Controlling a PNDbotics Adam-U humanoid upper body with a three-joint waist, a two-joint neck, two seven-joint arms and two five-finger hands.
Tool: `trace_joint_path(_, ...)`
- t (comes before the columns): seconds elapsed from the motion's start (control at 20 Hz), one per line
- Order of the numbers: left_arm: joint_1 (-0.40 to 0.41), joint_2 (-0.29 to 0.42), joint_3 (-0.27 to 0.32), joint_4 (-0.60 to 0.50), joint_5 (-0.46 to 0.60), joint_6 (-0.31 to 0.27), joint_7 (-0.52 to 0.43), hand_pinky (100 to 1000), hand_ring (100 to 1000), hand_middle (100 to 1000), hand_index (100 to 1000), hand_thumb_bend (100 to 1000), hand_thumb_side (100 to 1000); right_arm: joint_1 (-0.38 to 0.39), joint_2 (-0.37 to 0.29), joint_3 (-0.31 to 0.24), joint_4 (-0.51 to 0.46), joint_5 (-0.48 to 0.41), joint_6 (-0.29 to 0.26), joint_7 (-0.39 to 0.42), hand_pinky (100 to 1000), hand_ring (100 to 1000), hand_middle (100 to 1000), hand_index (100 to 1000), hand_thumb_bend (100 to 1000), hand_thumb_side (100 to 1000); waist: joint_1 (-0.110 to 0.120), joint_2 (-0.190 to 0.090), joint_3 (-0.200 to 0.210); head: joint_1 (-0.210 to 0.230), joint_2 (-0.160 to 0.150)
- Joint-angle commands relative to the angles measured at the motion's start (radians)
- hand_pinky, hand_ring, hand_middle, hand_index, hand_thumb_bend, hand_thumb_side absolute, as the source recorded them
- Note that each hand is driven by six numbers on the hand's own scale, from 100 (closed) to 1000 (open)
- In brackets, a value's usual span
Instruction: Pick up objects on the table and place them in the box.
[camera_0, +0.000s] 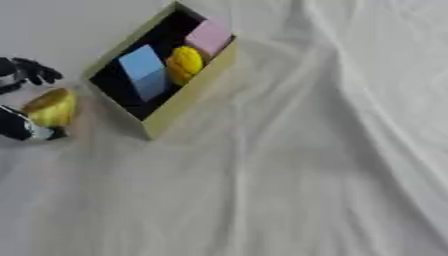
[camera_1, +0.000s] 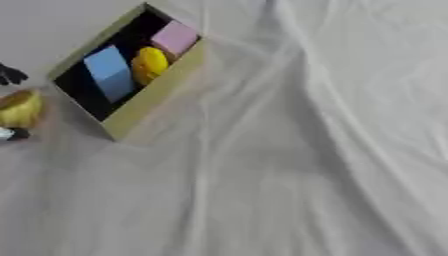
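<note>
The left robot hand (camera_0: 24, 100) stood at the left edge of the desk (camera_0: 289, 175), its dark fingers above and thumb below open round a yellow rounded object (camera_0: 51, 107), not yet gripping it. In my judgement it was about to be grasped for carrying to the box (camera_0: 188, 97), which lay just to the hand's right, set askew with its open face upward. The object had not yet reached the box; it was beside the near wall, outside. The right robot hand appeared in neither view.

Count inside the box: one blue block (camera_0: 144, 70) nearest the hand, one yellow rounded item (camera_0: 185, 64) beyond it, one pink block (camera_0: 210, 36) farthest. Outside: one object, not yet held. A white cloth covered the desk, with nothing else on it.
</note>
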Motion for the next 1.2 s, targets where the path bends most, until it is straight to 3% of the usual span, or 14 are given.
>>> trace_joint_path(0.05,-0.008,0.019,0.019,0.014,-0.006,0.004,0.003,826,814,773,910,569,317,-0.003,-0.016,-0.007,-0.015,0.006,0.005,-0.001,931,836,754,855,100,552,-0.001,-0.019,-0.002,0.006,-0.013)
trace_joint_path(0.4,-0.015,0.007,0.016,0.034,-0.018,0.01,0.002,787,782,741,882,426,164,0.002,-0.007,-0.006,-0.015,0.005,0.014,0.002,933,835,753,855,100,578,0.0,-0.019,-0.006,0.017,-0.009)
trace_joint_path(0.65,-0.018,0.002,0.014,0.038,-0.028,0.012,-0.004,757,756,709,853,319,110,0.006,0.0,-0.005,-0.015,0.003,0.024,0.002,934,835,752,854,100,596,0.001,-0.019,-0.007,0.021,-0.009)
trace_joint_path(0.7,-0.019,0.001,0.014,0.039,-0.032,0.013,-0.004,735,736,684,832,242,121,0.007,0.002,-0.005,-0.015,0.003,0.026,0.002,934,835,752,854,100,601,0.002,-0.019,-0.008,0.021,-0.009)
trace_joint_path(0.9,-0.018,0.0,0.023,0.026,-0.039,0.021,0.019,688,687,637,794,120,100,0.014,0.006,-0.007,-0.015,0.003,0.034,0.0,935,834,750,853,100,611,0.002,-0.019,-0.01,0.02,-0.007)
trace_joint_path(1.2,-0.028,-0.002,0.053,-0.037,-0.088,0.071,0.143,563,548,495,661,103,100,0.021,0.011,-0.008,-0.015,0.003,0.045,0.0,937,834,750,853,100,631,0.003,-0.02,-0.009,0.018,-0.004)
